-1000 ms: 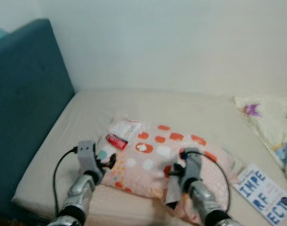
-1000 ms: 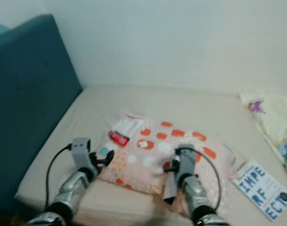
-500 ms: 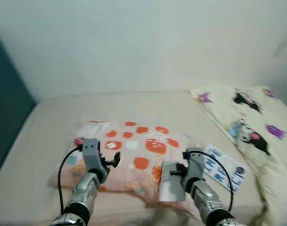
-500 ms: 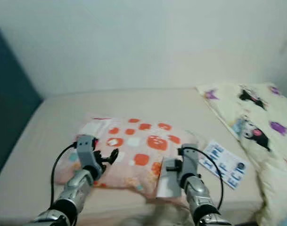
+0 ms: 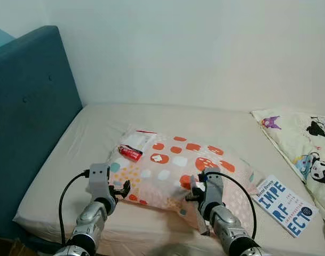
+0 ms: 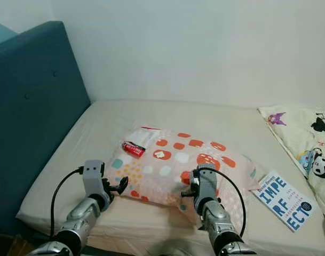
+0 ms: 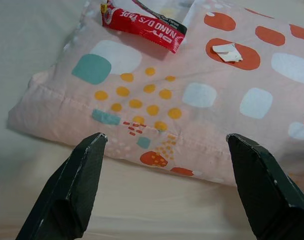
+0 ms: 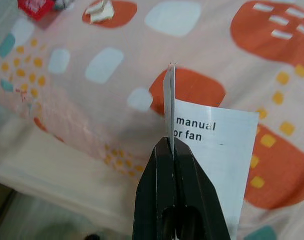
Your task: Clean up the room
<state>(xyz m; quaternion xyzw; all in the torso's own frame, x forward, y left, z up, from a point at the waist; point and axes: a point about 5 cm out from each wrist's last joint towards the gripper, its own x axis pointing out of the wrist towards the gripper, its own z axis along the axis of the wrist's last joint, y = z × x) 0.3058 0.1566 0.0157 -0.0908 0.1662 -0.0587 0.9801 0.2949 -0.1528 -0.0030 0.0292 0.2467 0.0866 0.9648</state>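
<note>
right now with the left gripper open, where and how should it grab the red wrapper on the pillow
Take the red wrapper across its short width, near the middle, coming down from above. It lies flat and slantwise on the spotted pillow, near the far corner, so one finger goes to each long edge. The left gripper is open and short of it. The soft pillow may yield, so expect to pinch some fabric.

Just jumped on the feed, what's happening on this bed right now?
The robot is at the bed's edge, both arms over the spotted pillow. The right end effector is shut on a folded manual, held above the pillow. The left end effector is open near the pillow's corner, holding nothing. A red wrapper and a paper scrap lie on the pillow. A book lies on the mattress beside it.
</note>
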